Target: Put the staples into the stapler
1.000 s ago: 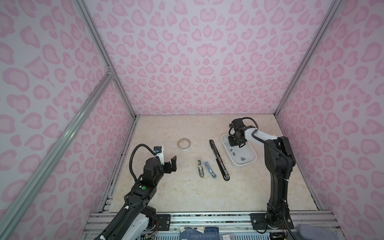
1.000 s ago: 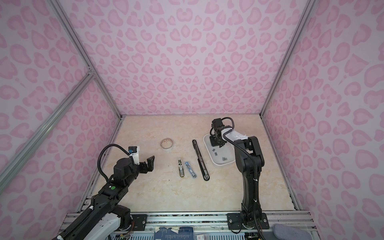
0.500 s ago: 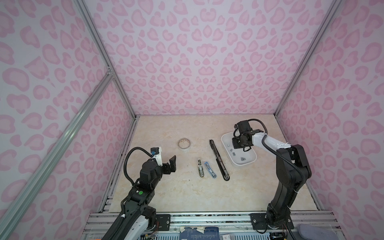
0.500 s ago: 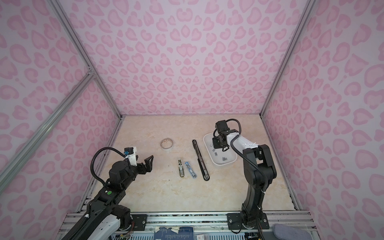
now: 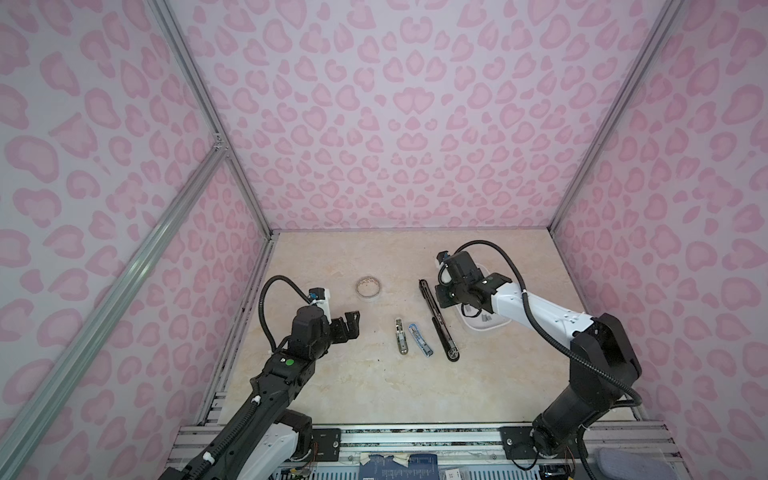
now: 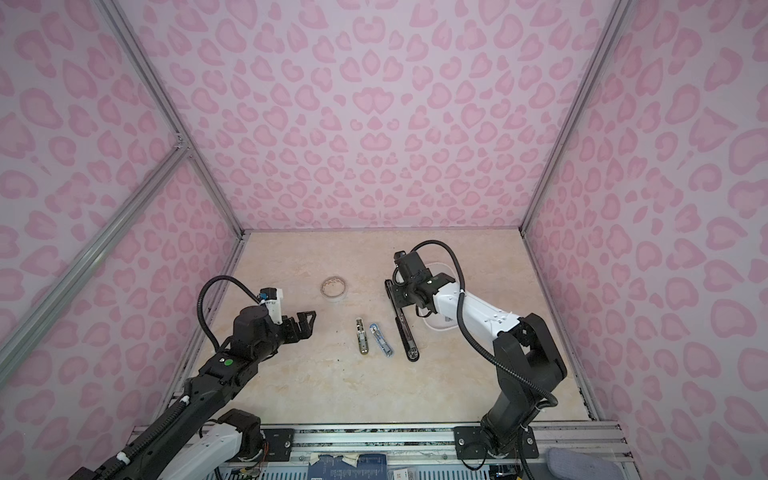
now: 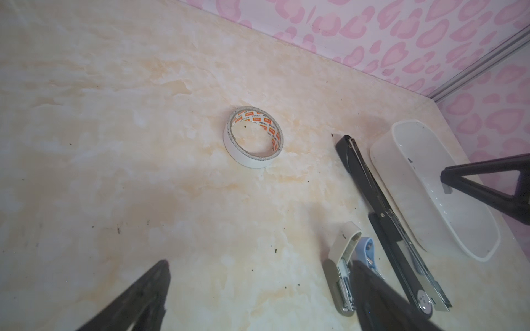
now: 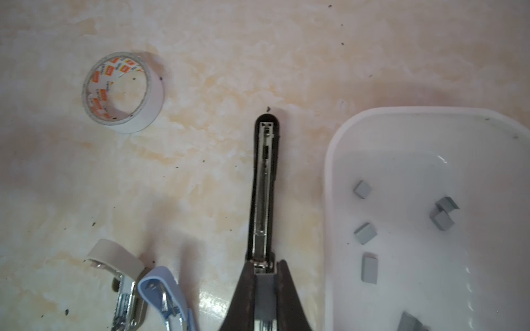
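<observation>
Across a pale marbled bench (image 5: 374,395), two robot arms reach in from the front edge. The left gripper (image 5: 347,328) hovers near the left edge, its jaws spread wide and empty. The right gripper (image 8: 264,270) is clenched tight over the middle of the bench, toward the back. A white tray (image 8: 329,160) lies toward the right edge. Just beside it, on the side nearer the centre, a long black stapler (image 8: 265,177) lies opened flat. It runs from back to front with its metal loading channel facing up. A roll of tape (image 5: 368,286) lies toward the back left. A beige stapler (image 5: 401,336) and a blue stapler (image 5: 420,340), both small and open, lie side by side at the centre. Smallest are the staples. Several loose staples (image 8: 365,232) are scattered inside the tray. One grey staple strip (image 8: 264,298) appears pinched between the right gripper's fingers, directly above the black stapler's channel. The step in hand looks like carrying that strip from the tray to one of the staplers. To seat well, the strip probably needs its length lined up with that stapler's channel and its legs pointing down, followed by a straight, level descent. Nothing steadies the stapler, so a sideways nudge could skid it. Letting go only once the strip sits between the channel walls seems safest.
</observation>
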Motion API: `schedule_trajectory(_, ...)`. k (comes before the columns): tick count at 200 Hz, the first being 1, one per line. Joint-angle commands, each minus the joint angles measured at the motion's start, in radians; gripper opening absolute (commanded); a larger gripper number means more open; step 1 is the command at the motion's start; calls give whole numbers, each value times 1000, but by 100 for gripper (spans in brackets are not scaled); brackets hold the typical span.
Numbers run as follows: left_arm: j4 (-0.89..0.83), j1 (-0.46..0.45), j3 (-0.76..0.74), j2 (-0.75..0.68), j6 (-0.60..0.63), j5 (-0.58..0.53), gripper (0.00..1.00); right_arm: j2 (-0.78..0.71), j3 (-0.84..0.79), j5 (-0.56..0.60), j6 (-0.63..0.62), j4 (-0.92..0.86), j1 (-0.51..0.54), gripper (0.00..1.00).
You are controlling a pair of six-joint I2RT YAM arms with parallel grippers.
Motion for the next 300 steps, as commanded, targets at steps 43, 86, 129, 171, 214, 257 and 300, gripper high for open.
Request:
schedule_trajectory(43, 18, 1, -41, -81, -31, -8, 100, -81, -206, 149, 278, 230, 270, 3)
schedule_trajectory(86, 73, 1, -102, -110, -27, -27, 98, -25, -240, 259, 424, 314, 392, 1)
schedule_trajectory(129, 90, 2, -134, -123, -43, 7, 99, 53, -157, 340, 454, 233, 438, 0)
schedule_trajectory(171, 95, 1, -147, -151, -52, 29, 98, 93, -149, 341, 473, 238, 448, 0)
schedule_trajectory(214, 99, 1, -142, -143, -51, 22, 98, 121, -138, 366, 471, 217, 455, 1)
schedule_trajectory(257, 105, 1, -135, -113, -48, 23, 98, 169, -109, 344, 467, 210, 454, 1)
schedule_trajectory(300, 109, 1, -131, -101, -48, 26, 98, 195, -88, 353, 466, 191, 454, 1)
